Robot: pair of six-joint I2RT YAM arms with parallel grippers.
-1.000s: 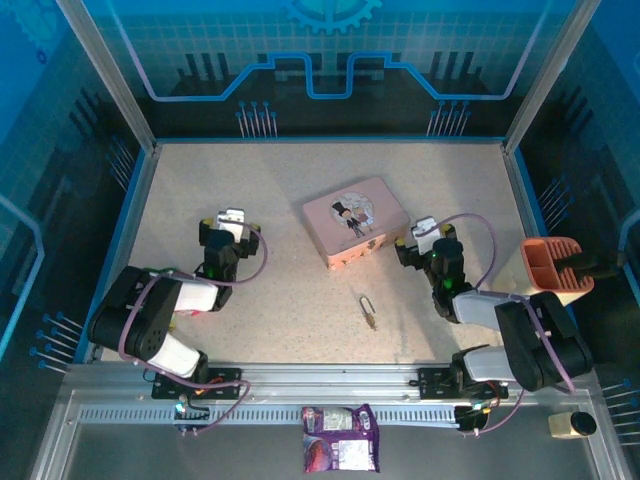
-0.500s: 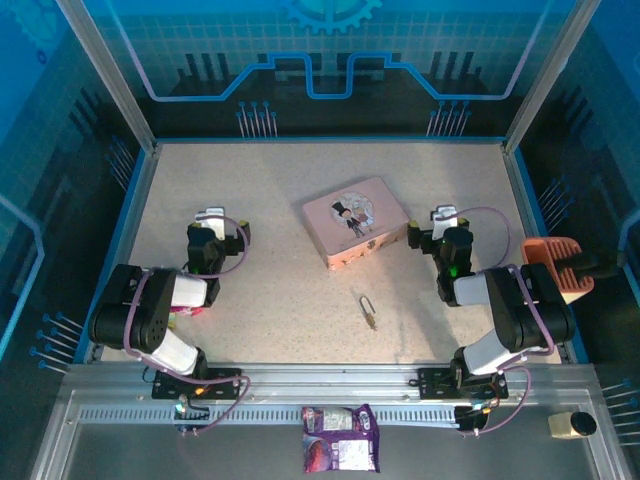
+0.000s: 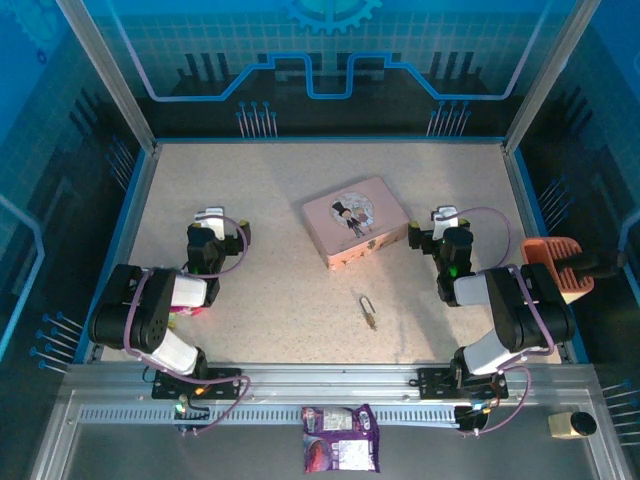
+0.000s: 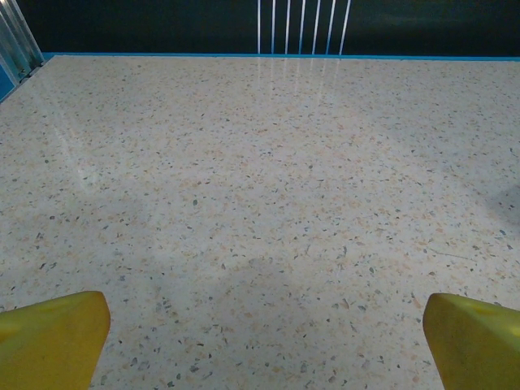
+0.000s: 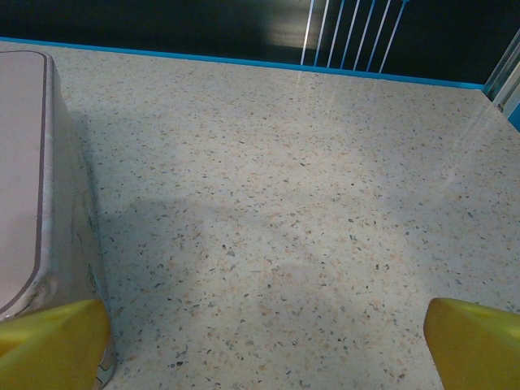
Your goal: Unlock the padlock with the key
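Note:
The padlock point(image 3: 369, 313), tiny with a brass body and a thin silver shackle, lies on the speckled table between the two arms, near the front. The key is out of view. My left gripper point(image 3: 210, 222) hovers above the table's left, far from the padlock. Its yellow fingertips point(image 4: 53, 337) stand wide apart over bare table, so it is open point(image 4: 264, 341). My right gripper point(image 3: 445, 222) sits at the right, beside the pink box point(image 3: 356, 220). It is open too point(image 5: 264, 341), with nothing between its fingertips point(image 5: 475, 341).
The pink box point(image 5: 24, 179) with cartoon figures stands just left of the right gripper's left finger. An orange holder point(image 3: 555, 265) sits at the right edge. A purple snack packet point(image 3: 340, 450) lies on the front rail. Blue walls border the table.
Between a second and half a second ago both arms drew back: the left gripper shifted left, the right gripper shifted right and away from the padlock. Since then nothing has moved.

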